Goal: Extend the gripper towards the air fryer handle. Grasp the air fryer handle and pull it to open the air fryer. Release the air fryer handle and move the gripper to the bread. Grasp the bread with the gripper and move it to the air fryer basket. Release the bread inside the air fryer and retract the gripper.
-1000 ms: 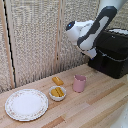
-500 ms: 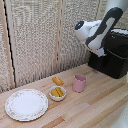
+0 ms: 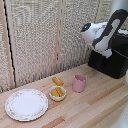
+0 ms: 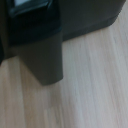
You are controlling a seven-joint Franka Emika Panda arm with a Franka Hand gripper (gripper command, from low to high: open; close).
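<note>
Gripper (image 3: 106, 51) now nearer the air fryer (image 3: 114, 59); fingers' state unclear, handle hidden.

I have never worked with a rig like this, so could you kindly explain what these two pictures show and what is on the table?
The bulky white shape is a robot arm, reaching toward the black air fryer at the exterior view's right. That picture comes from a camera standing off the arm. The other comes from a camera on the wrist: it is blurred and shows a dark shape over the wooden table; that shape is the air fryer.

On the table sit a plate, a small bowl with two golden sticks, a single bread piece behind it, and a pink cup. The gripper appears to hold nothing, though its fingers are too unclear to judge.
</note>
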